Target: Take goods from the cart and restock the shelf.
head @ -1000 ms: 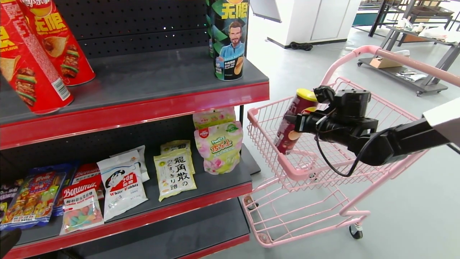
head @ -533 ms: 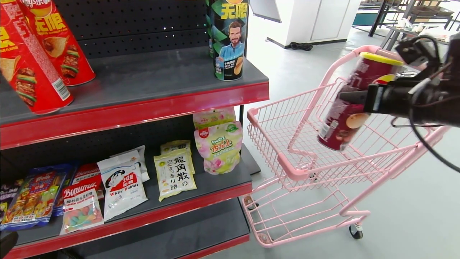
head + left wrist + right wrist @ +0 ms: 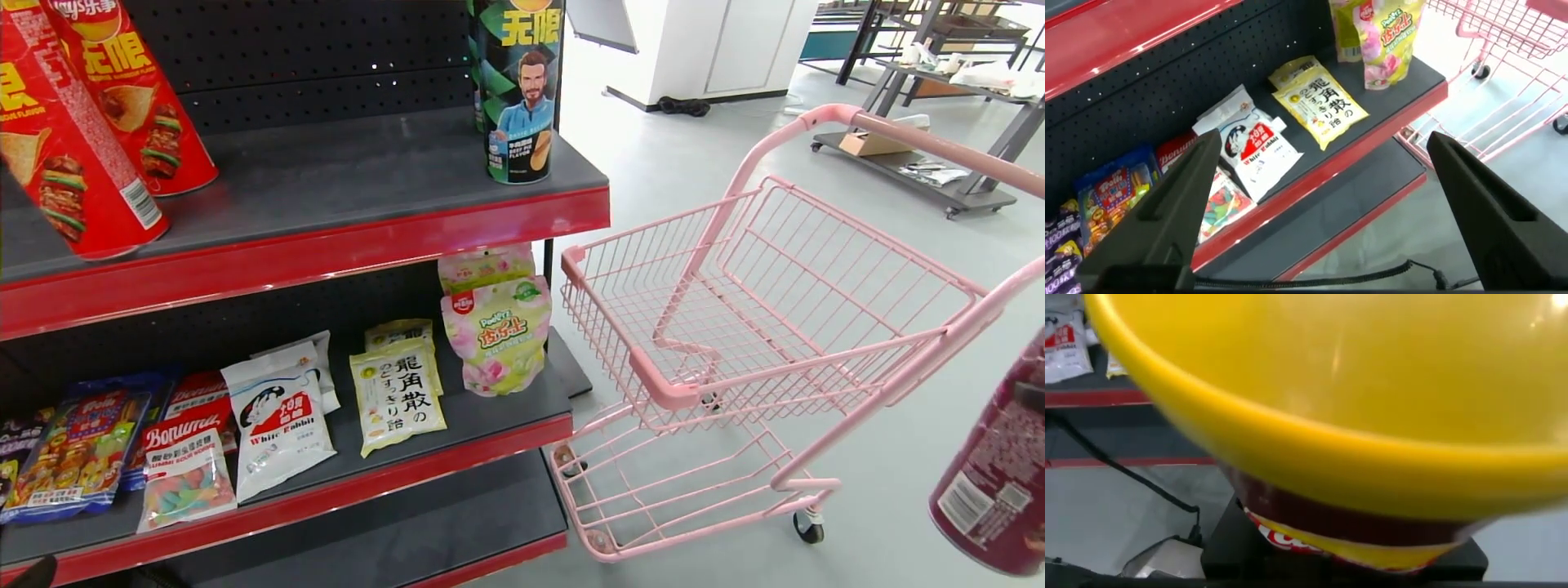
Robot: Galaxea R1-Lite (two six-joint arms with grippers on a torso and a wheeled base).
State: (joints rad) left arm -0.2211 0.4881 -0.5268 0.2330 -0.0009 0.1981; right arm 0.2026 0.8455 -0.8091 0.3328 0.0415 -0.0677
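Note:
A dark red chip can [image 3: 992, 474] with a yellow lid [image 3: 1355, 392] hangs at the lower right edge of the head view, to the right of the pink cart [image 3: 653, 384] and outside its basket. My right gripper [image 3: 1347, 551] is shut on this can, with a black finger [image 3: 1241, 547] against its body below the lid. The shelf's upper board [image 3: 326, 175] is grey with a red front edge. My left gripper [image 3: 1323, 212] hangs open in front of the lower shelf [image 3: 1372, 122], with nothing between its fingers.
Two red chip cans [image 3: 90, 122] stand on the upper board at the left, and a green-black can [image 3: 521, 90] stands at its right end. Several snack bags [image 3: 277, 416] lie on the lower shelf. Metal racks [image 3: 939, 98] stand on the floor behind the cart.
My right arm lifted the chip can out of the cart's basket, then swung it right and down to the lower right edge of the head view.

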